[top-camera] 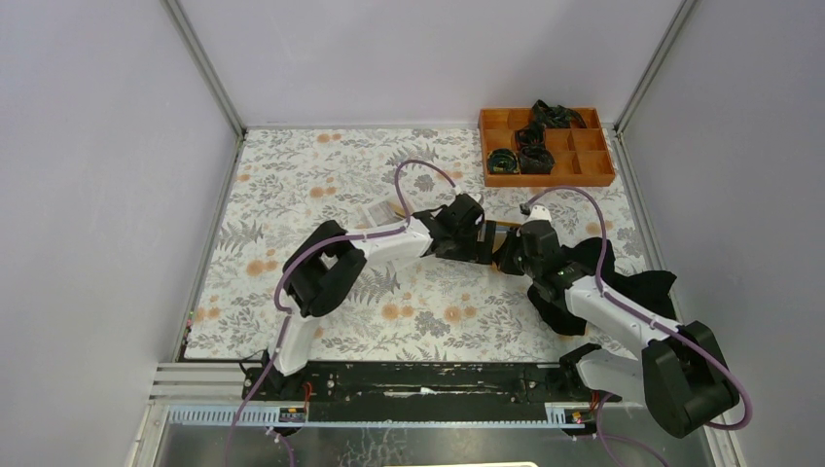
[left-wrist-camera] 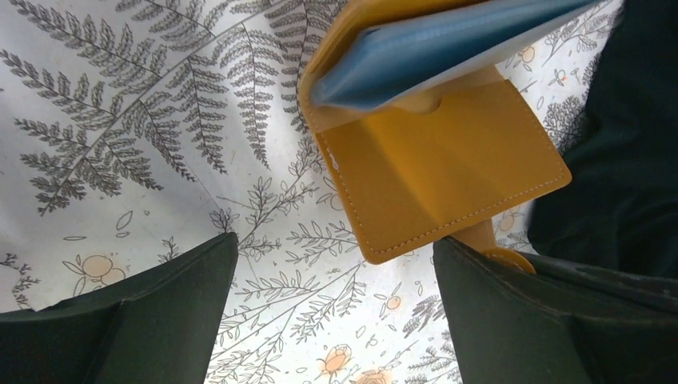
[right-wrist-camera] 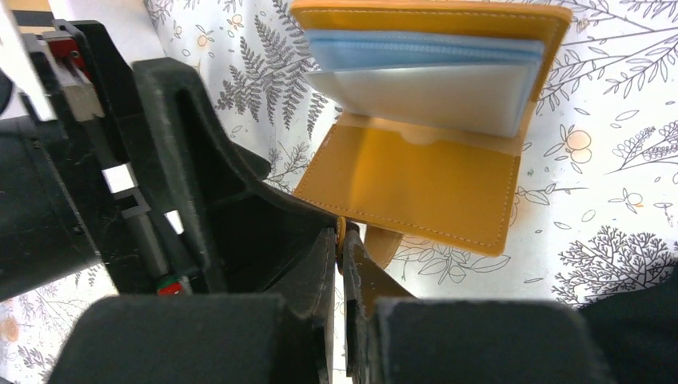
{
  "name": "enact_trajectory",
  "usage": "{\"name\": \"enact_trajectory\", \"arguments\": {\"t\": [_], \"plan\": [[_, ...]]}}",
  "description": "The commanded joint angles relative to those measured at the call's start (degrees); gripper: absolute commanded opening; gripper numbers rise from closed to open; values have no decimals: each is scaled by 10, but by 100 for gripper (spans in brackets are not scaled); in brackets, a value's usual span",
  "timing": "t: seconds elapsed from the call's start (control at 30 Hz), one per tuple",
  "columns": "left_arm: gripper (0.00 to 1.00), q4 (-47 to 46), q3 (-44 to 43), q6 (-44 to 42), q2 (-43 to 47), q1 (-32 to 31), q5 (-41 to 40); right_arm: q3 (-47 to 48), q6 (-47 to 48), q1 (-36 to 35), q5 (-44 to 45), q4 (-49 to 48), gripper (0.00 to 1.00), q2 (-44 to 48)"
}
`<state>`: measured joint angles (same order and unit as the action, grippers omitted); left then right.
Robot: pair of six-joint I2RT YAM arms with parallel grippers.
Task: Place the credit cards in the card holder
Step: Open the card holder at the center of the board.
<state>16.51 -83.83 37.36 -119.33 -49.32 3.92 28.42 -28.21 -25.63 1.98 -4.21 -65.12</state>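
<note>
At centre of floral table (top-camera: pixel 321 175), my right gripper (right-wrist-camera: pixel 342 248) pinches clasp tab (right-wrist-camera: pixel 385 242) of card holder (right-wrist-camera: pixel 416 184); my left gripper (left-wrist-camera: pixel 336 320) spread, poised just beside it. Risk, I judge: thin tab slips out, holder flops shut or drags. Holder lies open, orange-tan, pale blue sleeves (right-wrist-camera: pixel 432 72) fanned. Beyond, compartment tray (top-camera: pixel 584 181).

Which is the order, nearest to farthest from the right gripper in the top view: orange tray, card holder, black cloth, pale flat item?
1. The card holder, clamped in the right gripper's jaws.
2. The black cloth, to its right, and the orange tray, behind it: too close to call.
3. The pale flat item, away to the left.
</note>
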Motion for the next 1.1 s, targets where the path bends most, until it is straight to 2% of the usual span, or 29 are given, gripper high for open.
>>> {"name": "enact_trajectory", "arguments": {"t": [0.0, 0.13, 0.2, 0.77, 1.07], "plan": [[100, 24, -28, -11, -15, -6, -33, 37, 4, -6, -14, -11, 6, 10], [100, 44, -38, -16, -18, -3, -53, 48, 6, -6, -14, 0, 27, 9], [100, 57, -47, -20, -21, -2, -61, 53, 8, -6, -14, 5, 33, 8], [100, 83, -60, -27, 27, 9, -86, 27, 0, -6, -38, 1, 36, -3], [100, 133, -131, -48, 68, 16, -139, 44, -18, -10, -60, -12, 36, -30]]}}
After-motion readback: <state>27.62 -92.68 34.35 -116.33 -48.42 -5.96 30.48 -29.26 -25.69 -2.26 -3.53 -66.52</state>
